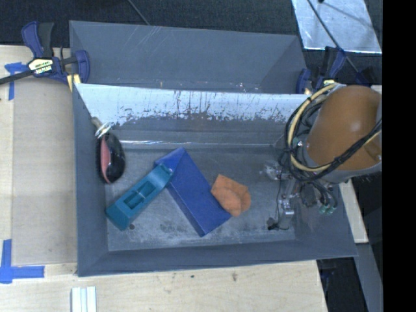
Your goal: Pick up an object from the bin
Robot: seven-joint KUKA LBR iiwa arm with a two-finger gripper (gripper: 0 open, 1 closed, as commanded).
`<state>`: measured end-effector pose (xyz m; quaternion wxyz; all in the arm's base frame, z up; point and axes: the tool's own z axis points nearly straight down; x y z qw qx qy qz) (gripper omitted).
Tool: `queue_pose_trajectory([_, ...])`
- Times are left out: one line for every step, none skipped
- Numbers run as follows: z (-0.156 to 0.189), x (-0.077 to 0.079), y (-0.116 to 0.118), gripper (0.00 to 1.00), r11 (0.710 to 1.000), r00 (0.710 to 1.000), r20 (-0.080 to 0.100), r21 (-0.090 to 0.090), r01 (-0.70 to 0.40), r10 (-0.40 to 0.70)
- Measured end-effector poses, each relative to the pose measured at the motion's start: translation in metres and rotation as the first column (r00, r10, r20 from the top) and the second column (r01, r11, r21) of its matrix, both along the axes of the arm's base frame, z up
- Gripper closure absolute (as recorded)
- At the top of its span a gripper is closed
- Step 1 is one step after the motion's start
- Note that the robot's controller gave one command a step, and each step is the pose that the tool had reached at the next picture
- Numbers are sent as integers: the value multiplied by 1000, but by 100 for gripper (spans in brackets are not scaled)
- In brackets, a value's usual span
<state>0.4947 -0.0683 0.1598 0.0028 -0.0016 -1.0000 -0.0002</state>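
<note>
The gripper (284, 208), state not discernible, hangs by the grey metal bin's (195, 255) right wall, beside the crumpled orange lump (231, 195) at floor centre-right; closing here risks grasping nothing.

Bin (195, 60): grey sheet metal, matt; the pale band on its back wall is scratched and flecked with rust-coloured marks. Block (198, 197): dark blue, smooth, matt; plastic or foam, not distinguishable. Teal part (136, 200): moulded plastic with a slight sheen. Orange lump (231, 195): rough, matt, sponge-like. Black-and-red piece (110, 158): glossy plastic with bright highlights. Tool (281, 216): bare metal, dull shine. Wrist cover (344, 132): smooth, glossy orange-brown shell.
</note>
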Motion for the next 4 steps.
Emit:
queue_pose_trajectory([4,2,0,0,1000,1000,9,-1,-2,2])
queue_pose_trajectory([-43,51,32,0,998,998,18,-3,-55,56])
queue_pose_trajectory([-79,26,45,100,998,998,8,-1,-67,67])
queue_pose_trajectory([-79,26,45,100,998,998,8,-1,-67,67])
